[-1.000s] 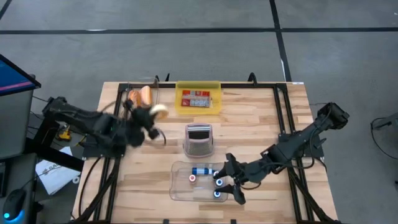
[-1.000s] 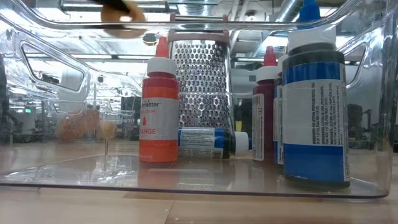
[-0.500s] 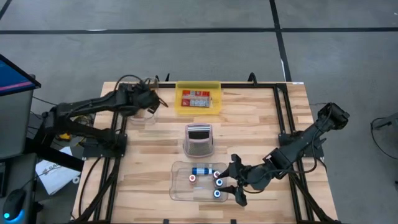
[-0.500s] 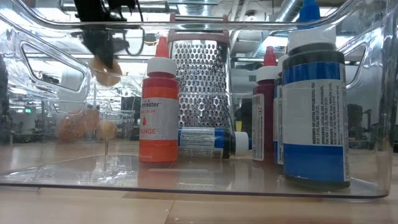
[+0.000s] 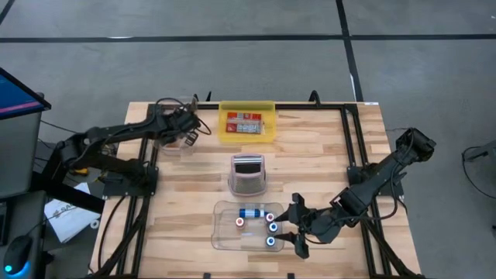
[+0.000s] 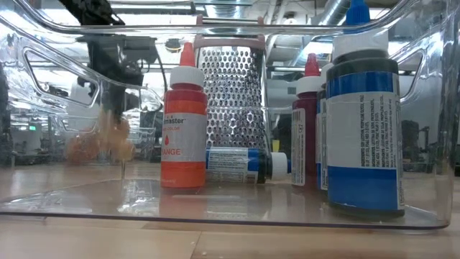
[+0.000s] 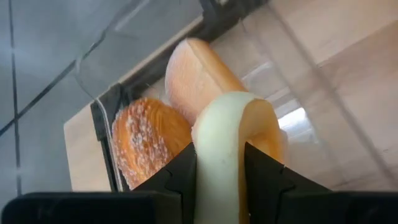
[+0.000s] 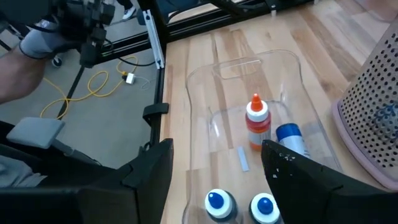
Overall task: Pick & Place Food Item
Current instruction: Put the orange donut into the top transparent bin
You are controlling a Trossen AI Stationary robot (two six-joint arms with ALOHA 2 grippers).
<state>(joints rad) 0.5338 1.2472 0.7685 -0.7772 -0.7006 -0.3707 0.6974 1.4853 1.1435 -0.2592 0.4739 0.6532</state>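
In the high view, a clear container (image 5: 177,132) sits at the table's upper left, with the left gripper (image 5: 186,130) over it. Just right of it along the top edge lies a tray (image 5: 247,124) holding a packet (image 5: 242,124). Below the tray, mid-table, stands a grater (image 5: 248,173). Lower centre, a clear bin (image 5: 225,232) holds bottles (image 5: 249,214); the right gripper (image 5: 297,225) hangs at its right end.

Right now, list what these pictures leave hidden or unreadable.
- High view: left gripper covers what it holds and most of the clear container.
- Low view: pastries blur behind the clear bin.
- Left wrist view: pale pastry runs off the frame's edge.
- High view: yellow tray label too small.
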